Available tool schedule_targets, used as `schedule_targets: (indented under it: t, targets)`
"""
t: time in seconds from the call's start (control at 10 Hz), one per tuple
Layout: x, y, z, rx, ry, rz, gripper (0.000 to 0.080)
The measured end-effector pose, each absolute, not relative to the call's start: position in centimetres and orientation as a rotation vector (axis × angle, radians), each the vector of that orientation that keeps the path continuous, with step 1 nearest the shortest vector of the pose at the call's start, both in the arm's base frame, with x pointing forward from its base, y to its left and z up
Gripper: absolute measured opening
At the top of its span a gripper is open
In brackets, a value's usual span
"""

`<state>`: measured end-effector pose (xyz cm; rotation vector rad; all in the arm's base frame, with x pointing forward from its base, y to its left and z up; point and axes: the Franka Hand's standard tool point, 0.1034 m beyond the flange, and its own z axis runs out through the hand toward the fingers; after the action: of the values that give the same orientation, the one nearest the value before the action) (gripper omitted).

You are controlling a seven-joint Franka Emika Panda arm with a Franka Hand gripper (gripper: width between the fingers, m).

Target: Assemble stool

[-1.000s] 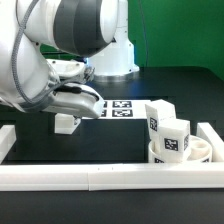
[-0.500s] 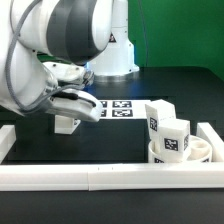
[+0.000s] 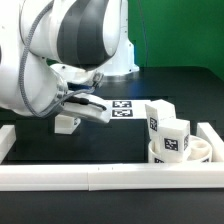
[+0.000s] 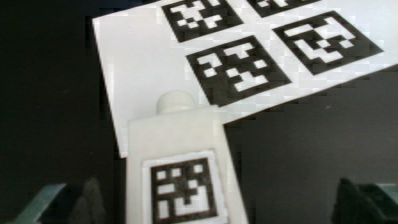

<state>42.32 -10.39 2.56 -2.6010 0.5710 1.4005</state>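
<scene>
A white stool leg (image 3: 66, 122) lies on the black table at the exterior view's left, apart from the rest. In the wrist view this leg (image 4: 178, 170) shows a tagged blocky end and a round peg, with the marker board (image 4: 143, 60) behind it. My gripper (image 3: 88, 112) hovers just above it, open and empty. In the wrist view the gripper (image 4: 222, 203) has its fingertips (image 4: 71, 202) wide on either side of the leg, not touching it. The round seat (image 3: 196, 153) sits at the right with two tagged legs (image 3: 172, 138) standing in it.
The marker board (image 3: 122, 108) lies on the table behind the gripper. Long white rails run along the front (image 3: 110, 176), the left (image 3: 5, 140) and the right (image 3: 214, 135). The robot's base stands at the back.
The arm has swung and the gripper has shifted slightly to the exterior view's right and down, over the lone leg. The leg, seat and other legs have not moved.
</scene>
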Motion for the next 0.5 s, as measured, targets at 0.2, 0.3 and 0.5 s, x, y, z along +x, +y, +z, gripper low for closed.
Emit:
schedule_targets:
  t: [0.2, 0.3, 0.5]
  targets:
    - [42.2, -10.5, 2.5, -2.596, 0.546, 1.396, 0.0649]
    - [42.0, -10.8, 2.1, -2.579, 0.480, 1.386, 0.0649]
    - [41.8, -10.4, 1.5, -2.558, 0.410, 1.379, 0.0649]
